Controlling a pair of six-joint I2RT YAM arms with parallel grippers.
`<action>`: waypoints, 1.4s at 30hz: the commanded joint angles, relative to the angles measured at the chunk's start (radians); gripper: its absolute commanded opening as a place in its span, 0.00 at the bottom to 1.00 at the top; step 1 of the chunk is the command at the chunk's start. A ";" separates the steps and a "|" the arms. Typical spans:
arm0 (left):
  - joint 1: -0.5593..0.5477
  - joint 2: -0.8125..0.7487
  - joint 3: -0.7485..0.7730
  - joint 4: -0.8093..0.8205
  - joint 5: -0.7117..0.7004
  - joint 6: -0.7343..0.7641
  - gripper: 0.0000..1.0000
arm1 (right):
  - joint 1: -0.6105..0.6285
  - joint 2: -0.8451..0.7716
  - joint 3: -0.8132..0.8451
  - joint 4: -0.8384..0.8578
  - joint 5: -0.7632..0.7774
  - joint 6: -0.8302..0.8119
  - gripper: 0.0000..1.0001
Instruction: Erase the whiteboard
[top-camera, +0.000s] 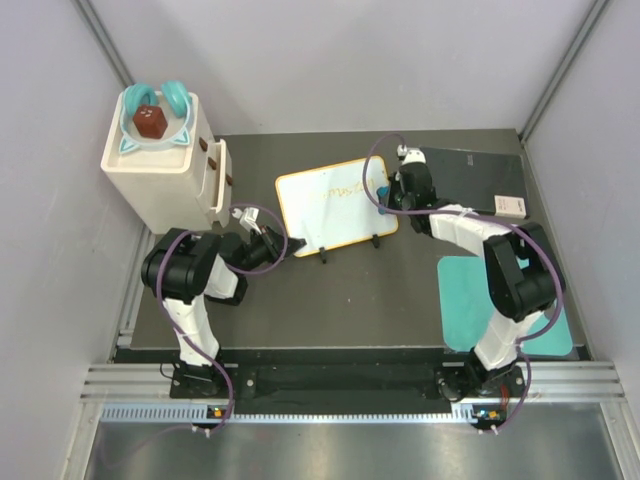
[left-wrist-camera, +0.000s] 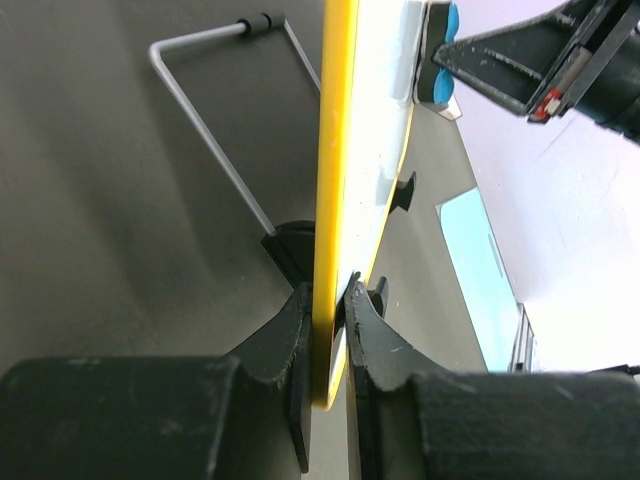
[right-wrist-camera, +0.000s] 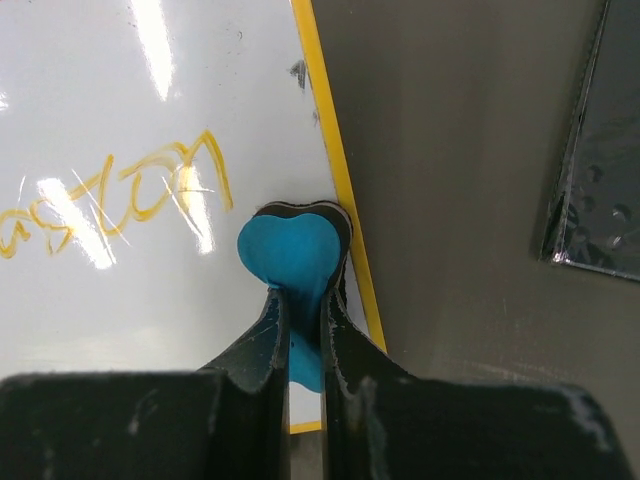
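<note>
Top external view: the whiteboard (top-camera: 335, 205) sits mid-way across the desk (top-camera: 330, 300), the left gripper (top-camera: 293, 244) clenched on its near left corner, likely steadying it, while the right gripper (top-camera: 387, 196) pinches a blue eraser (right-wrist-camera: 288, 250) against its right edge.

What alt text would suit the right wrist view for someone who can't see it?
The right claw, shut on a blue heart-shaped eraser, holds it against the whiteboard beside its yellow frame. Yellow handwriting lies just left of the eraser; dark table and part of a dark grey slab show on the right.
</note>
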 joint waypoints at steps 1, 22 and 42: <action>0.011 0.051 -0.034 -0.226 -0.062 0.053 0.00 | -0.013 0.055 0.079 -0.083 -0.003 -0.059 0.00; 0.002 0.049 -0.030 -0.243 -0.053 0.072 0.00 | -0.015 0.023 0.131 0.011 -0.058 -0.095 0.00; -0.010 0.043 -0.030 -0.237 -0.021 0.096 0.00 | -0.013 0.072 0.121 0.123 -0.067 -0.197 0.00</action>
